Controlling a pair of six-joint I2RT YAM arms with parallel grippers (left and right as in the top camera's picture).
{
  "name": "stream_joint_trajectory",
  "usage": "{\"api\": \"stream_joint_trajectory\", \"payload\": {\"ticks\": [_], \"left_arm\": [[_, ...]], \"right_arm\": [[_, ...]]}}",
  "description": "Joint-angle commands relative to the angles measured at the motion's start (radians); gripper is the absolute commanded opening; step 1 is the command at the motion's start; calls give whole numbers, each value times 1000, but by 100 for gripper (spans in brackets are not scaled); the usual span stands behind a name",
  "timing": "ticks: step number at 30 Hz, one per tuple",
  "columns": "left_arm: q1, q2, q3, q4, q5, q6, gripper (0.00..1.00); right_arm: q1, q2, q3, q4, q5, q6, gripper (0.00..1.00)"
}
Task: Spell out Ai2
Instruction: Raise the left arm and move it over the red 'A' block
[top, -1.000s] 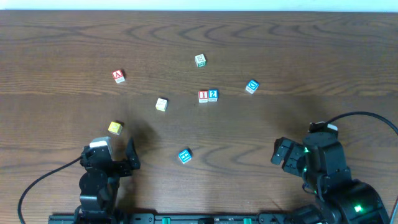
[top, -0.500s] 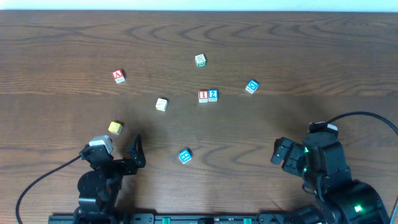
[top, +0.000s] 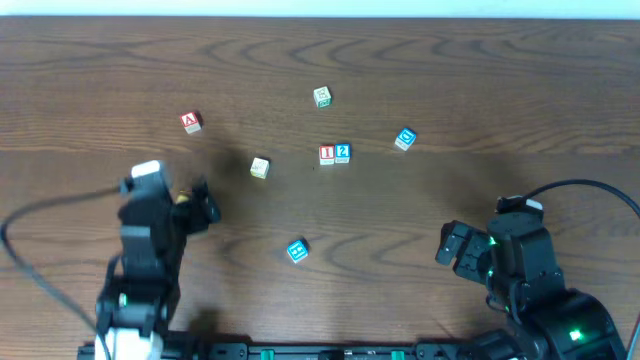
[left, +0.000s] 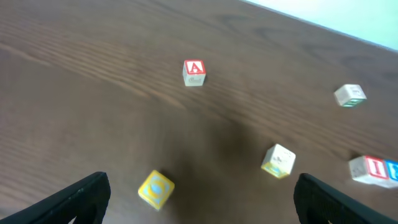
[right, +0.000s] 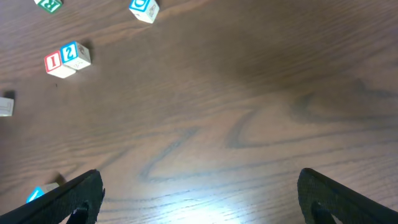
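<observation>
The white cube with a red A (top: 190, 122) lies at the far left, also seen in the left wrist view (left: 194, 71). The red I cube (top: 326, 154) and the blue 2 cube (top: 343, 152) touch side by side at the table's middle; the right wrist view shows the I cube (right: 54, 62) and the 2 cube (right: 74, 53) too. My left gripper (top: 180, 197) is open, reaching out over a yellow cube (left: 155, 188), short of the A cube. My right gripper (top: 480, 228) is open near the front right, with nothing between its fingers.
A green-marked cube (top: 322, 96) sits at the back. One blue cube (top: 404, 138) lies right of the 2, another blue cube (top: 297, 250) near the front middle. A cream cube (top: 260, 167) lies between the A and the I. A cable (top: 590, 190) loops by the right arm.
My left arm has swung away from the front edge and now covers the yellow cube from above. The right arm and all cubes have stayed put.
</observation>
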Motion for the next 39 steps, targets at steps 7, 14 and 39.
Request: {"api": "stream_joint_trajectory", "payload": {"ticks": [7, 14, 39], "left_arm": [[3, 549, 487, -110, -142, 7, 96], [8, 818, 754, -194, -201, -46, 96], [77, 1315, 1184, -426, -18, -146, 96]], "right_arm": [[6, 0, 0, 2, 3, 18, 99], [6, 0, 0, 2, 3, 18, 99], [6, 0, 0, 2, 3, 18, 99]]}}
